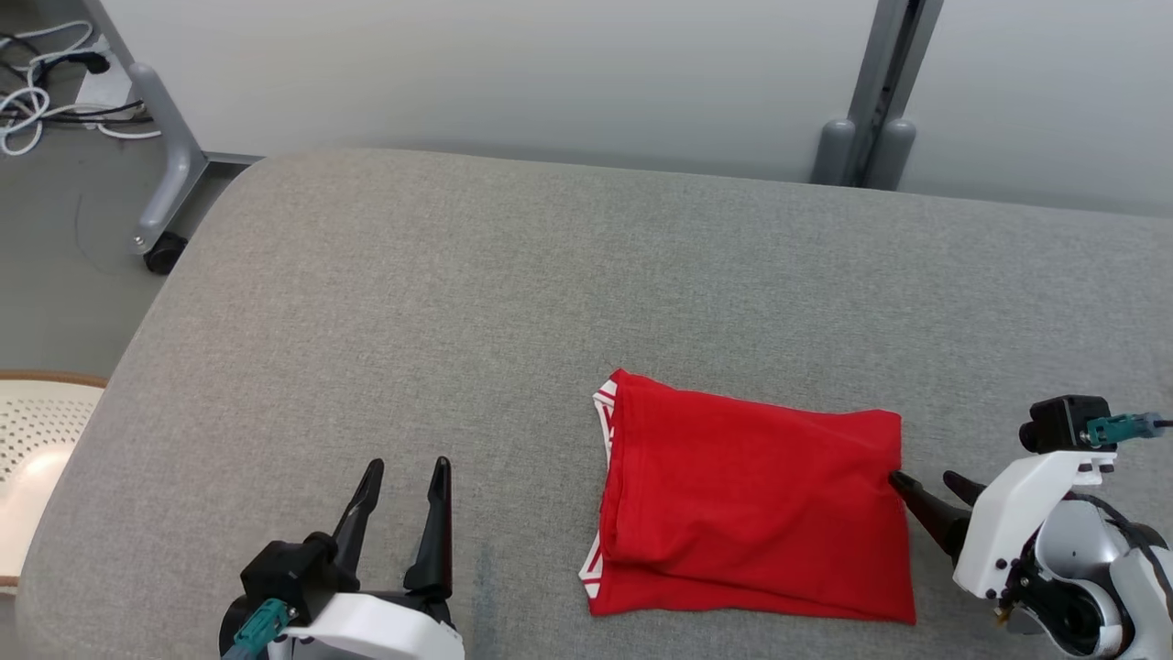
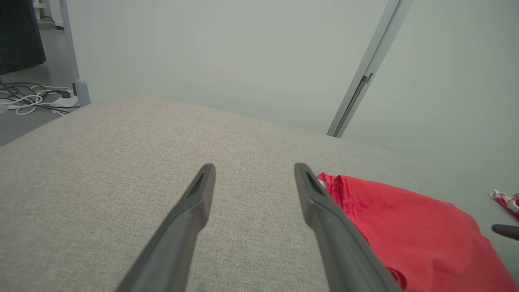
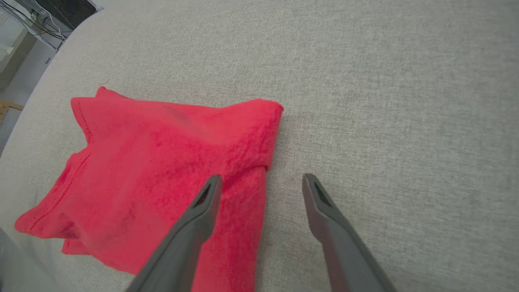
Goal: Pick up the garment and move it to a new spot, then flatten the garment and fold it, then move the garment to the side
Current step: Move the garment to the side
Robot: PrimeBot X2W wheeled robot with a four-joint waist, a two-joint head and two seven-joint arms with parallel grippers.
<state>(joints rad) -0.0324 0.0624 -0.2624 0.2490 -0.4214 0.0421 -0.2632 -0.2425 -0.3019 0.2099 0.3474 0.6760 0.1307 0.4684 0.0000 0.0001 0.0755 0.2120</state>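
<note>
Looking down from the head, we saw the garment (image 1: 751, 513), red with white trim at its 9 o'clock edge, lying folded in a rough rectangle on the grey pad (image 1: 458, 302), toward 5 o'clock of the view. Our left gripper (image 1: 408, 464) sat at 7 o'clock, jaws spread wide and empty, apart from the cloth, which lay at its 3 o'clock. Our right gripper (image 1: 924, 477) stood at the garment's 3 o'clock edge, pointing toward 9 o'clock, also spread and gripping nothing. In its wrist view one finger (image 3: 194, 227) overlapped the cloth's edge and the other lay over bare pad. Whether that finger touched the cloth we could not tell. Cables (image 1: 37, 101) lay on the floor at 11 o'clock.
</note>
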